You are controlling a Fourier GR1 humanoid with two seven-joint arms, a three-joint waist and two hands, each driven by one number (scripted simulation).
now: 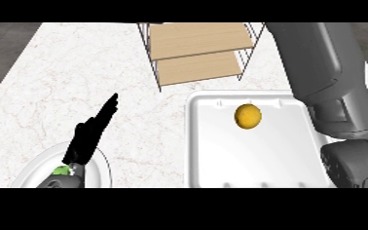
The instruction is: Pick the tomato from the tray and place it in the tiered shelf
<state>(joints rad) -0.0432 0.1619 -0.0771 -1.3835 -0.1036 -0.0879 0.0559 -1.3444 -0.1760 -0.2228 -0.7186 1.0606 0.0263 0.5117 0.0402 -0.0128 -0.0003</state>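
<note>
One small fruit waiting in the tray, no hand on it yet

Standing by the counter, I am seeing the left hand [90, 134] resting low at the left, its black fingers straight and pointing up and away, holding nothing. It is lying partly over a white plate [101, 173] at the lower left edge, and something small and green [63, 169] is showing by the wrist; what it is I cannot tell.

On the right, a big grey arm [323, 73] is reaching down along the tray's right side, but the right hand itself is not showing clearly, so I cannot tell how it is set.

Further out, the tomato [248, 116], looking more yellow-orange than red, is sitting alone in the upper part of the white tray [205, 146], touching nothing else. Beyond the tray's far edge, the tiered shelf [201, 48] is standing with two wooden levels in a wire frame.

To my eye the fruit is looking light, smooth and rounded, likely to roll or slip, and probably soft enough to bruise. Fingers and thumb closing across its widest middle would seem the safest hold.
</note>
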